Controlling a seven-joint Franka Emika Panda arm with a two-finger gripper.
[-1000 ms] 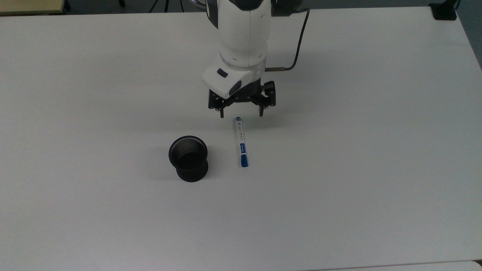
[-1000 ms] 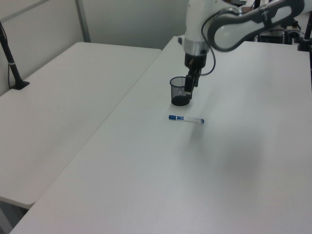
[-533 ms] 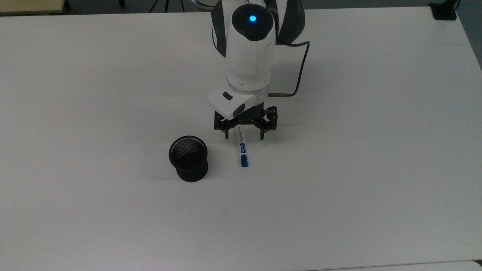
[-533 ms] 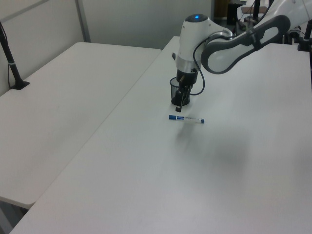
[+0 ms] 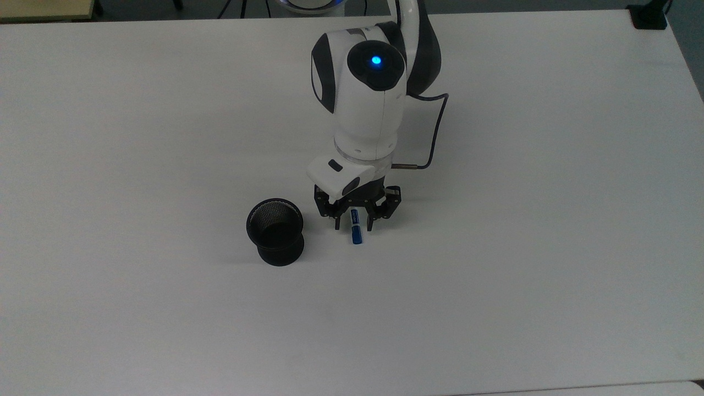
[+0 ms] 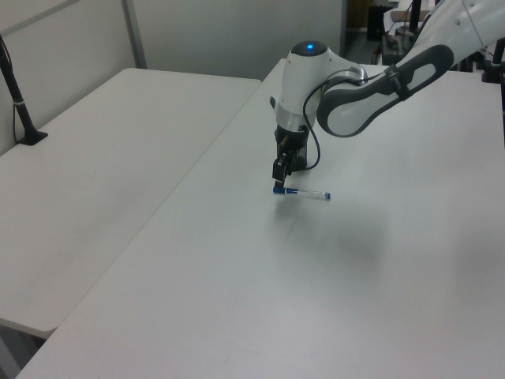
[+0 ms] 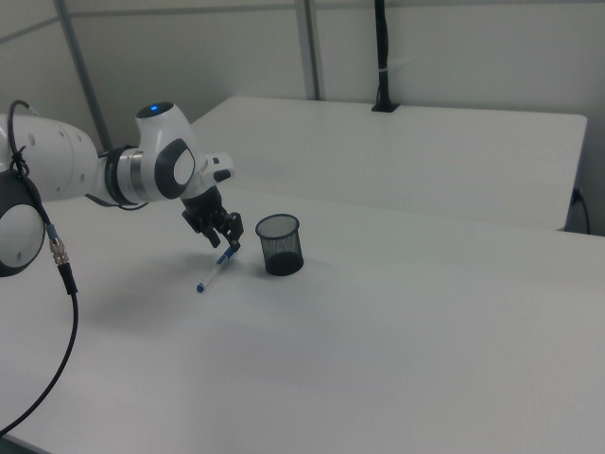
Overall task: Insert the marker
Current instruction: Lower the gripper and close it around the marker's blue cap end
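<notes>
Items counted: one marker [image 5: 356, 231], lying flat on the table; one black mesh cup [image 5: 275, 231], upright; one robot arm [image 5: 366, 110] bearing one gripper [image 5: 353, 224]; two white tables [image 6: 379, 260] set side by side; one black post [image 7: 382, 57] on the farther table

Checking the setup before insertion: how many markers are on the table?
1. The marker lies flat on the white table, between the open fingers of the end effector, to the top view's right of the black mesh cup. Nothing suggests a hidden one.
</notes>
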